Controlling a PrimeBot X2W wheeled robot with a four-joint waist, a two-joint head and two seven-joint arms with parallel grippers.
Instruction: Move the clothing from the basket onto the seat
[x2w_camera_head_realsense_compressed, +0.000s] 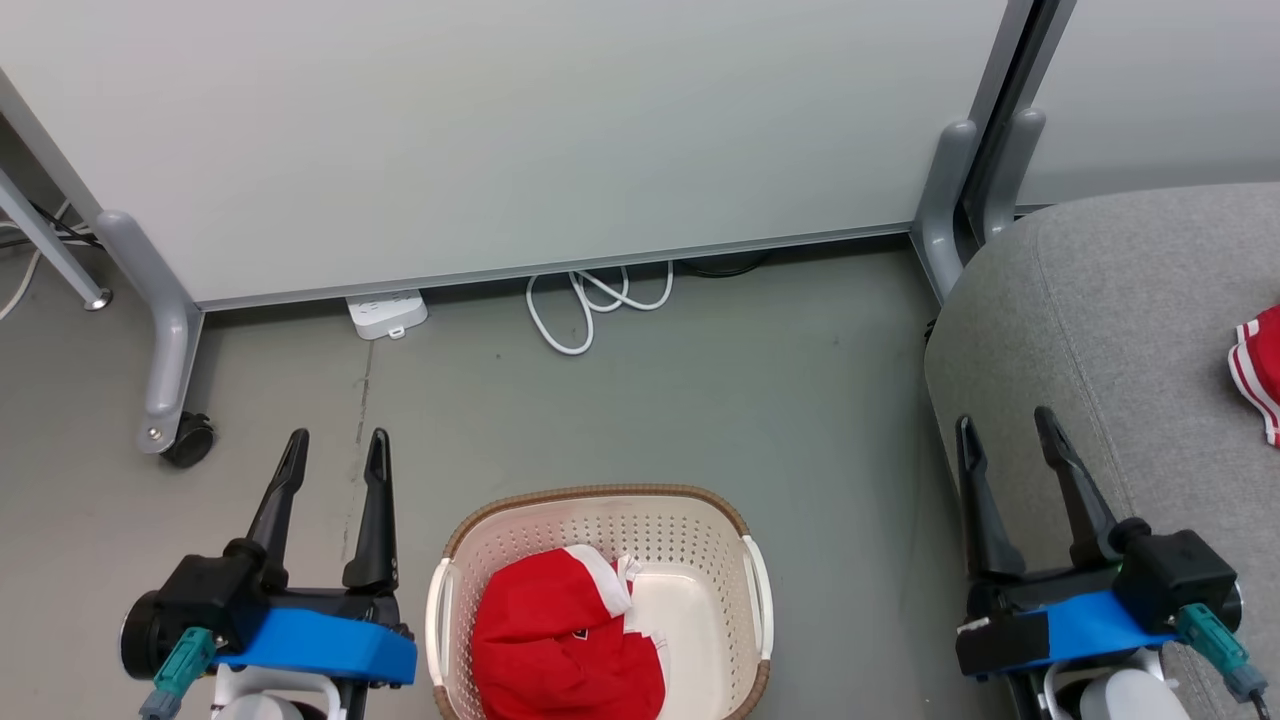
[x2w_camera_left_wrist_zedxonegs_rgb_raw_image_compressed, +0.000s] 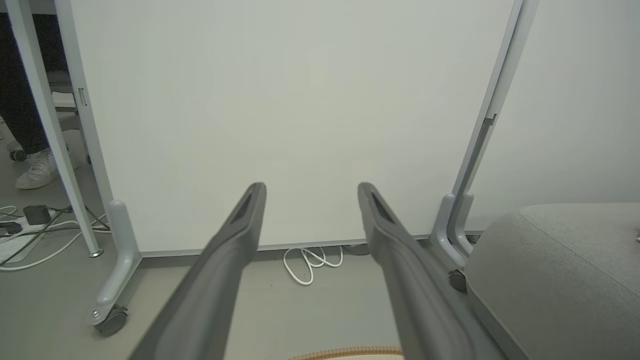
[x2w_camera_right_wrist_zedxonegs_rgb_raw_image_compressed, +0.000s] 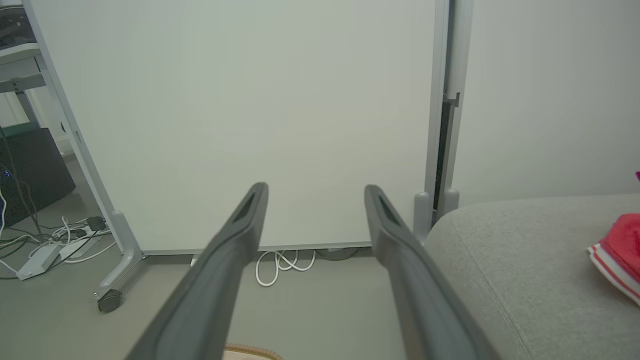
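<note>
A bright red garment with white trim (x2w_camera_head_realsense_compressed: 565, 640) lies crumpled in the left half of the cream perforated basket (x2w_camera_head_realsense_compressed: 690, 530), on the floor at bottom centre of the head view. A second red piece of clothing with white stripes (x2w_camera_head_realsense_compressed: 1262, 372) (x2w_camera_right_wrist_zedxonegs_rgb_raw_image_compressed: 620, 247) rests on the light-grey seat (x2w_camera_head_realsense_compressed: 1120, 330) (x2w_camera_left_wrist_zedxonegs_rgb_raw_image_compressed: 555, 270) (x2w_camera_right_wrist_zedxonegs_rgb_raw_image_compressed: 520, 270) at the right. My left gripper (x2w_camera_head_realsense_compressed: 335, 445) (x2w_camera_left_wrist_zedxonegs_rgb_raw_image_compressed: 310, 192) hangs open to the left of the basket, nothing between its fingers. Over the seat's front-left edge my right gripper (x2w_camera_head_realsense_compressed: 1005, 425) (x2w_camera_right_wrist_zedxonegs_rgb_raw_image_compressed: 315, 192) is open and empty too.
A white partition panel on grey castered legs (x2w_camera_head_realsense_compressed: 165, 330) runs across the back. A white power strip (x2w_camera_head_realsense_compressed: 385, 312) and a looped white cable (x2w_camera_head_realsense_compressed: 595, 300) lie on the floor beneath it. A person's white shoe (x2w_camera_left_wrist_zedxonegs_rgb_raw_image_compressed: 37, 172) and more cables (x2w_camera_left_wrist_zedxonegs_rgb_raw_image_compressed: 30, 230) show behind the panel's left end.
</note>
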